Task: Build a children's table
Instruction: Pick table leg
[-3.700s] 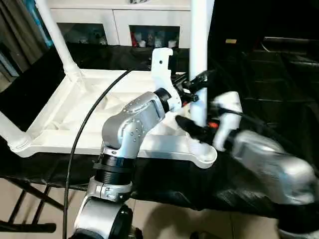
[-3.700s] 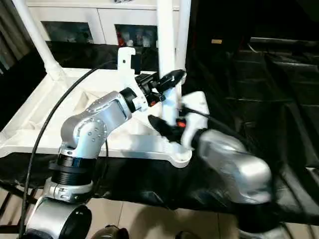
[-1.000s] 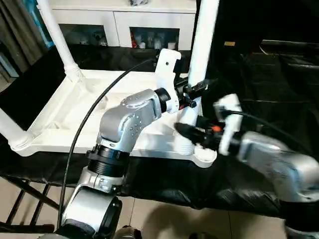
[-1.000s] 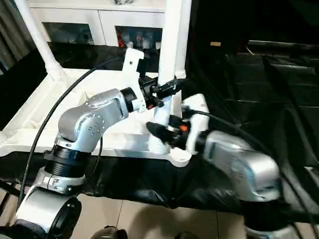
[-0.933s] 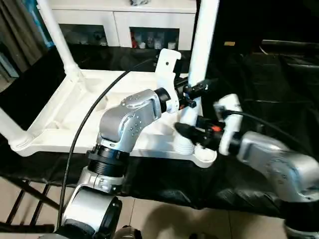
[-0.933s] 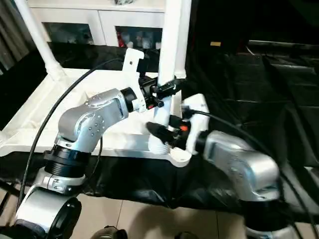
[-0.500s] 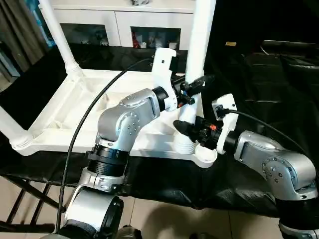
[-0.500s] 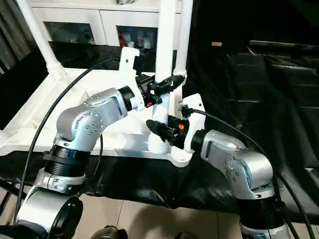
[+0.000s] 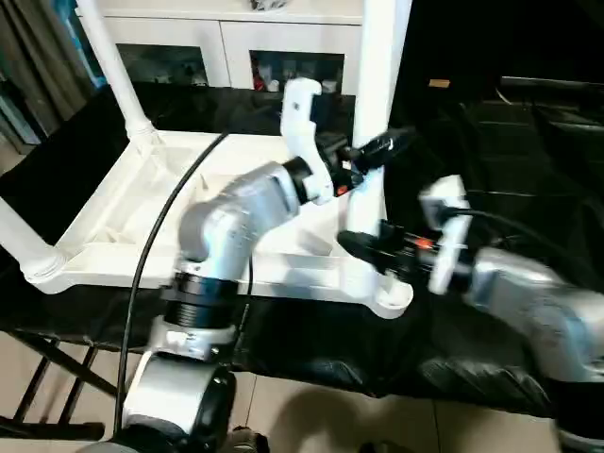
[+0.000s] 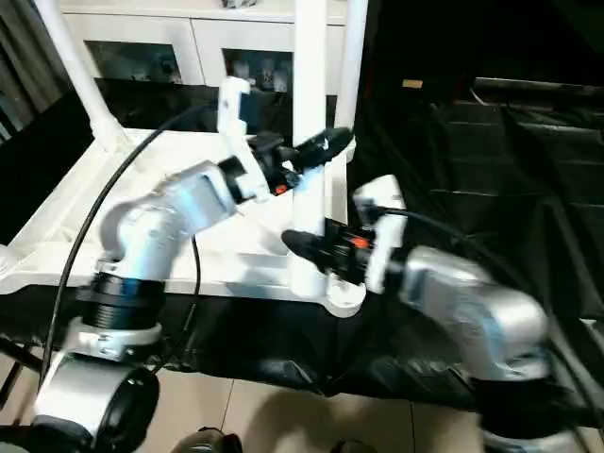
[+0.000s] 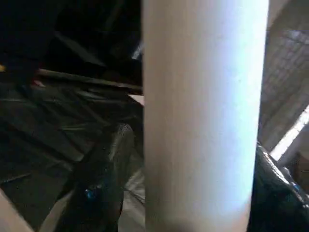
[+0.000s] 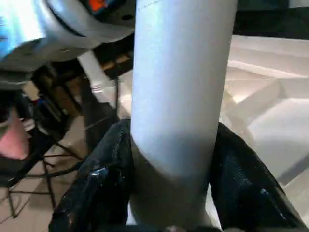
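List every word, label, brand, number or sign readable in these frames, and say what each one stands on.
No text can be read anywhere.
The small yellowish tag on the black covering behind: too small to read.
The items behind the cabinet's glass doors: too blurred to read.
The table top, the leg and both arms carry no visible marking.

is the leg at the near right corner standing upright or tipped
Upright. The leg is held just left of the corner socket of the upside-down tabletop, with both grippers around it. It is not seated.
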`<state>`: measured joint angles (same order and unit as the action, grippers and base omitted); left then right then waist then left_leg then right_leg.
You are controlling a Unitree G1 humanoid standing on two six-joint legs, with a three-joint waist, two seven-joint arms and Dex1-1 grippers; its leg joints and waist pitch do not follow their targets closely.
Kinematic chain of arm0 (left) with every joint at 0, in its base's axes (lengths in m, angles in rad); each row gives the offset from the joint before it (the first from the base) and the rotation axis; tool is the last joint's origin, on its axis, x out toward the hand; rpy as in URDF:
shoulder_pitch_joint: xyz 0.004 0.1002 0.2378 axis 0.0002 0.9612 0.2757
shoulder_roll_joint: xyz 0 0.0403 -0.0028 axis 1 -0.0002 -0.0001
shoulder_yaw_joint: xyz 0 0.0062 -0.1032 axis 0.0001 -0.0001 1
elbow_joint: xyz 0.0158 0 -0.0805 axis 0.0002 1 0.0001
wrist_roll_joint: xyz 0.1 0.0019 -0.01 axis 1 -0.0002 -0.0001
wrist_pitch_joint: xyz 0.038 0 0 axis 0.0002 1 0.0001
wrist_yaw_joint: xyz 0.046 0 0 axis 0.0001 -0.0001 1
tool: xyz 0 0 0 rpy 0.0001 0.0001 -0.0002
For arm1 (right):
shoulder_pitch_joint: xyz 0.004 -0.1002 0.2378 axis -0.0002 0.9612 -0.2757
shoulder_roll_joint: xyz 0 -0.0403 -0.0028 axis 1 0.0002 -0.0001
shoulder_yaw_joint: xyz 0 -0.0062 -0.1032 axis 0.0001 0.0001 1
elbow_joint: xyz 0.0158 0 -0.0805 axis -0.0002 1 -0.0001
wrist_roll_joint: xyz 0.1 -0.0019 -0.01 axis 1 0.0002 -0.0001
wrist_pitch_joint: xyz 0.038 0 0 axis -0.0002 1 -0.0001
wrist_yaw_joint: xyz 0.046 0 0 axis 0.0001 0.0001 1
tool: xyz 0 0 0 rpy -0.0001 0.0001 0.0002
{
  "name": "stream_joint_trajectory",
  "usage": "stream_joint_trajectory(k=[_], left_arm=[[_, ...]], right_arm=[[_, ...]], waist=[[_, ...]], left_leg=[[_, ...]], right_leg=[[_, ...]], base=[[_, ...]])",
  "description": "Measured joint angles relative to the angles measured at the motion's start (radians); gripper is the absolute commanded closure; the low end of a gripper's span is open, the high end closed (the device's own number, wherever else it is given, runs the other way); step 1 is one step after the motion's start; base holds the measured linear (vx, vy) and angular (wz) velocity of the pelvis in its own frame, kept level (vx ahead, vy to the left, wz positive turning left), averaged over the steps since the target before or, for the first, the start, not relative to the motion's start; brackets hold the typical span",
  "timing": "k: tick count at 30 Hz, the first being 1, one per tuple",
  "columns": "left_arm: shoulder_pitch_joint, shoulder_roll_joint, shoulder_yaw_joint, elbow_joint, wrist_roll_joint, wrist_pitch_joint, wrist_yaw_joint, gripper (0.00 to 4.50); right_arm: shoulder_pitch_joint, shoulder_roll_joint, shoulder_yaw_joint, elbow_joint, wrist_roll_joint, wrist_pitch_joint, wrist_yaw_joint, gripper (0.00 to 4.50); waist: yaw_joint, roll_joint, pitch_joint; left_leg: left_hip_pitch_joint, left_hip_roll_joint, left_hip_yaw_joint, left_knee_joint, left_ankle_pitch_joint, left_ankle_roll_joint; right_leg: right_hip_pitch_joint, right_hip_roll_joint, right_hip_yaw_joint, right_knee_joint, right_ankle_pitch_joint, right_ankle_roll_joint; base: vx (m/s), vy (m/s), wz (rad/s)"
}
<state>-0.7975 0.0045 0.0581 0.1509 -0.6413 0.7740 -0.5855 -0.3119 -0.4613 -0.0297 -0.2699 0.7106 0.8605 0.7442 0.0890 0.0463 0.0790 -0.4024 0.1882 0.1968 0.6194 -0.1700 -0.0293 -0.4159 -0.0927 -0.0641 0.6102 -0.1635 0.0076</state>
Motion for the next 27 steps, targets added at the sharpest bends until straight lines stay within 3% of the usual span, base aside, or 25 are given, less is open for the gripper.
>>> stream_joint_trajectory(k=[7,8,10,12,15,20,27], left_arm=[[0.008,0.014,-0.022,-0.024,-0.011,-0.008,-0.059,1.92],[0.01,0.014,-0.026,-0.024,-0.01,-0.015,-0.06,2.23],[0.01,0.015,-0.035,-0.024,-0.001,-0.028,-0.06,2.28],[0.01,0.018,-0.052,-0.025,0.006,-0.038,-0.065,2.4],[0.01,0.035,-0.085,-0.029,0.031,-0.043,-0.082,2.57],[0.01,0.054,-0.125,-0.029,0.048,-0.043,-0.123,2.66],[0.007,0.063,-0.153,-0.027,0.049,-0.044,-0.164,2.67]], right_arm=[[0.003,-0.033,-0.004,-0.004,0.017,0.0,0.046,2.64],[0.003,-0.036,-0.004,-0.004,0.012,-0.003,0.048,2.64],[0.003,-0.039,0.0,-0.004,-0.008,-0.018,0.046,2.64],[0.003,-0.044,0.004,-0.004,-0.019,-0.02,0.044,2.08],[0.0,-0.045,0.01,-0.003,-0.018,-0.011,0.038,1.84],[-0.018,-0.051,0.045,0.001,-0.028,-0.003,0.031,1.57],[-0.043,-0.092,0.082,0.023,-0.039,0.01,0.103,1.55]], waist=[[-0.001,0.0,0.0],[-0.001,0.0,0.0],[-0.001,0.0,0.0],[-0.001,0.0,0.0],[-0.002,0.0,0.0],[-0.002,0.0,0.0],[-0.001,0.0,0.0]], left_leg=[[0.0,0.0,0.0,0.0,0.0,0.0],[0.0,0.0,0.0,0.0,0.0,0.0],[0.0,0.0,0.0,0.0,0.0,0.0],[0.0,0.0,0.0,0.0,0.0,0.0],[0.0,0.0,0.0,0.0,0.0,0.0],[0.0,0.0,0.0,0.0,0.0,0.0],[0.0,0.0,0.0,0.0,0.0,0.0]], right_leg=[[0.0,0.0,0.0,0.0,-0.001,0.002],[0.0,0.0,0.0,0.0,-0.001,0.002],[0.0,0.0,0.0,0.0,-0.001,0.002],[0.0,0.0,0.0,0.0,-0.001,0.002],[0.0,0.0,0.0,0.0,-0.001,0.002],[0.0,0.0,0.0,0.0,-0.001,0.002],[0.0,0.0,0.0,0.0,-0.001,0.002]], base=[[0.0,0.0,0.0],[0.0,0.0,0.0],[0.0,0.0,0.0],[0.0,0.0,0.0],[0.0,0.0,0.0],[0.0,0.0,0.0],[0.0,0.0,0.0]])
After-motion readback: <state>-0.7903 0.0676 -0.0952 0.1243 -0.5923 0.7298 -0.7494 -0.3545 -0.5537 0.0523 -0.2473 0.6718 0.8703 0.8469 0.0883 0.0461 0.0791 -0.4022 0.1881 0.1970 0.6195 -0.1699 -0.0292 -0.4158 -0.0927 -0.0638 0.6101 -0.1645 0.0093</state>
